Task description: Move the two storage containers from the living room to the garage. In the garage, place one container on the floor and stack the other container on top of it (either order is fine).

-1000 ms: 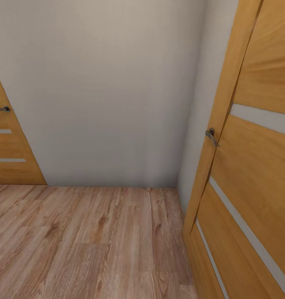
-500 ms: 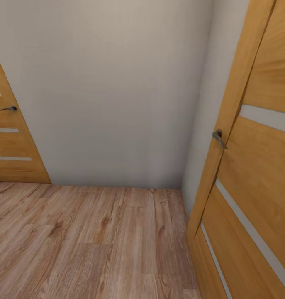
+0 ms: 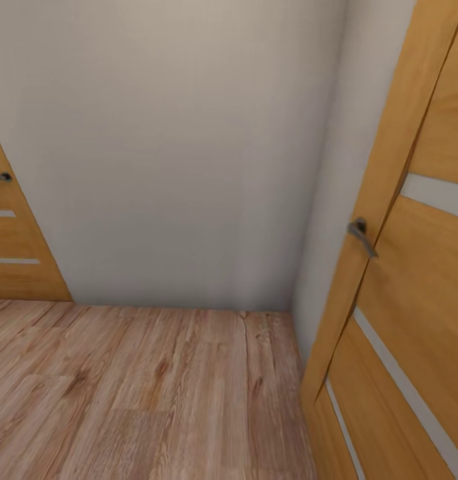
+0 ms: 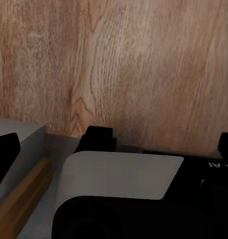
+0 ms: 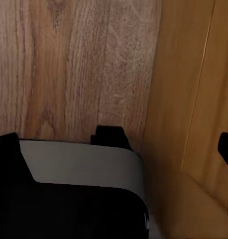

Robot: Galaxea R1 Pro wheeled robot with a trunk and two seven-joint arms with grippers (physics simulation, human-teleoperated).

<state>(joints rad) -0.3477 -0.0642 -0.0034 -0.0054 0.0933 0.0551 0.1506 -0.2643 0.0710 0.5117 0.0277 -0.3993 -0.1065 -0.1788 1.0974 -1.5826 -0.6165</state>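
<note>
The storage containers are out of view. I face a corner of a passage with a light wood-plank floor (image 3: 155,387) and a plain pale wall (image 3: 175,153). In the left wrist view my left gripper (image 4: 119,147) hangs over the planks, its dark fingertips (image 4: 5,154) at the picture's two sides, wide apart with nothing between them. My right gripper (image 5: 119,147) is likewise open and empty over the planks, with one fingertip (image 5: 226,149) close beside orange wood.
An orange-wood door (image 3: 402,320) with pale slits and a grey handle (image 3: 361,235) stands open close on my right. Another such door (image 3: 12,253) is at the far left. The wall closes the way ahead. My own grey and black body (image 4: 119,174) lies under the grippers.
The whole head view has shifted, so the camera has moved: the right door and its handle sit lower and further right, and the left door has slid back toward the edge.
</note>
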